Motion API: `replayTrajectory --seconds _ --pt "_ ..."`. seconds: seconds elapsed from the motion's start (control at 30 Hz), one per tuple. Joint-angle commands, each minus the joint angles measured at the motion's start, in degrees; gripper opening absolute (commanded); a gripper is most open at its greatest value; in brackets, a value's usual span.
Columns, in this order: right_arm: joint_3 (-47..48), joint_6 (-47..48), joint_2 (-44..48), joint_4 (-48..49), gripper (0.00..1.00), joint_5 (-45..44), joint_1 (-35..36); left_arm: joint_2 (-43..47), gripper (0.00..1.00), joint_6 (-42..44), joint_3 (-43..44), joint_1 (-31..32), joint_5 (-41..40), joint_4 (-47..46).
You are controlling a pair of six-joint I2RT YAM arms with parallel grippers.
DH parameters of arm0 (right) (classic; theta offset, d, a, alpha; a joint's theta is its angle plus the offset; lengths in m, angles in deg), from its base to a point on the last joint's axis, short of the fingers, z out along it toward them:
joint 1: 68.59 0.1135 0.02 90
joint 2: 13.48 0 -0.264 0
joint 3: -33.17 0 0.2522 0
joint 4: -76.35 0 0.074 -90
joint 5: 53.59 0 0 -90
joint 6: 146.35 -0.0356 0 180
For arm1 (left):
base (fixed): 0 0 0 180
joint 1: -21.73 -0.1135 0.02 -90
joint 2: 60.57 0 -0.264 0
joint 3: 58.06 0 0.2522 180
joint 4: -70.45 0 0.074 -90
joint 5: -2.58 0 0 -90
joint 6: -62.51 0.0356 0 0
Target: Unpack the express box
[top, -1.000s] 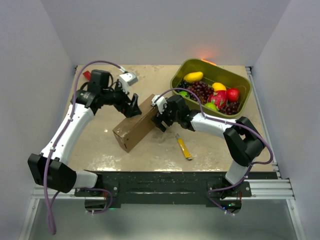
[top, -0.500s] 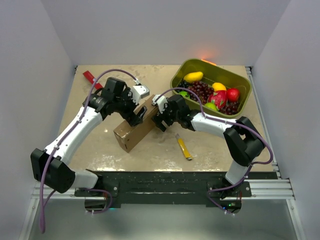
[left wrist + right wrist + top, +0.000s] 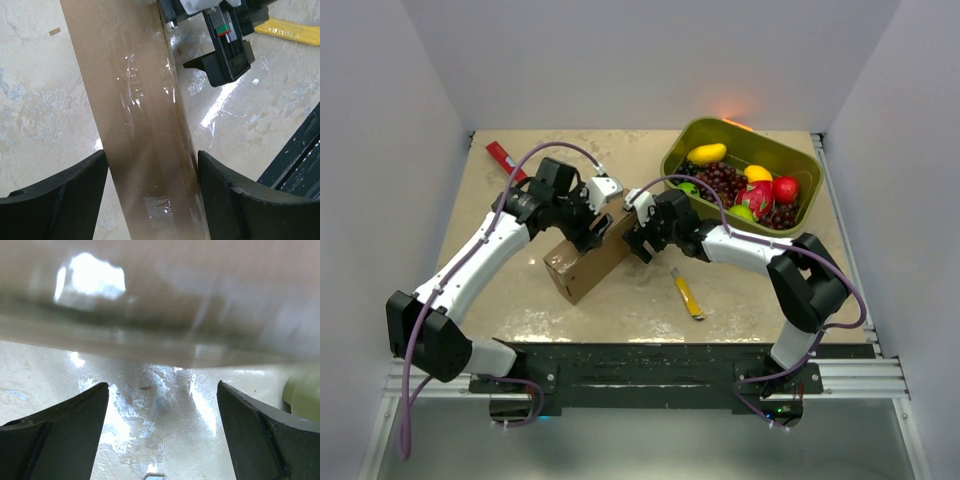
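While both arms meet at the express box (image 3: 588,262), it stands on edge.
Left gripper (image 3: 150,200) straddles the box, fingers spread; right gripper (image 3: 162,435) gapes beside it, grasping nothing.

- Express box (image 3: 588,264): 1, centre of frame.
- Olive-green tub (image 3: 798,156): 1, upper right, holding mixed fruit.
- Yellow strip (image 3: 687,294): 1, lower centre.
- Red object (image 3: 504,156): 1, upper left.
- Arms: 2; left claw (image 3: 601,229), right claw (image 3: 638,241).
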Motion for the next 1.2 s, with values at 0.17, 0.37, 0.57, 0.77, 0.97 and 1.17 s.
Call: replayTrajectory --seconds 0.17,0.37,0.57,0.77,0.97,1.17 --pt "0.6 -1.0 1.5 3.0 0.92 0.8 -0.2 -2.2 0.53 3.4 5.2 0.1 7.8 6.3" --pt "0.5 -0.2 0.8 3.1 0.92 0.4 -0.2 -5.1 0.50 -0.1 7.7 -5.8 22.7 8.3" --pt "0.4 1.2 -0.2 3.1 0.92 -0.4 -0.2 -7.5 0.48 -3.6 7.8 -13.3 34.5 8.3" --pt "0.9 1.8 -1.0 3.2 0.92 -1.8 -0.2 -7.6 0.45 -7.4 4.5 -16.9 42.6 6.5" --pt "1.6 1.6 -2.6 4.2 0.92 -3.1 -0.2 -7.1 0.38 -12.9 1.6 -19.6 49.6 2.8" --pt "2.3 2.7 -4.1 5.4 0.92 -7.2 -0.2 -6.7 0.31 -19.9 -3.8 -24.4 58.4 -3.0"
